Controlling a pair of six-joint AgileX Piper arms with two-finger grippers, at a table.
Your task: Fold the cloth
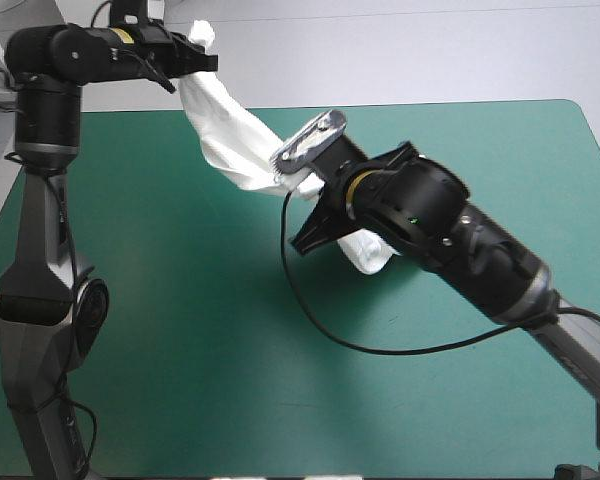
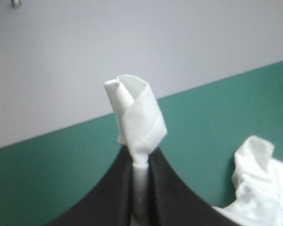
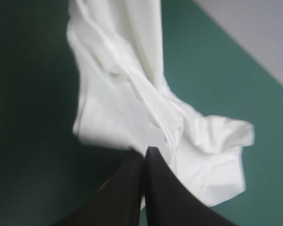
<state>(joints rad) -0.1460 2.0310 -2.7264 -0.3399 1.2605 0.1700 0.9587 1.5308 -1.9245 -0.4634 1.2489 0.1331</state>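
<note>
High view: T-shirt point(image 1: 226, 132) stretched diagonally, far-left to centre.

Item count. T-shirt point(image 1: 225, 135): one, white, in the upper middle of the high view. Arms: two, the left arm point(image 1: 40, 250) at the frame's left edge and the right arm point(image 1: 480, 260) entering from the lower right. Grippers: two, the left gripper point(image 1: 205, 58) and the right gripper point(image 1: 305, 238). Black fingers point(image 2: 108, 197): four, two per gripper. Grippers clamped onto the T-shirt: two. Surfaces: one table point(image 1: 180, 330) with a teal-green cover.
</note>
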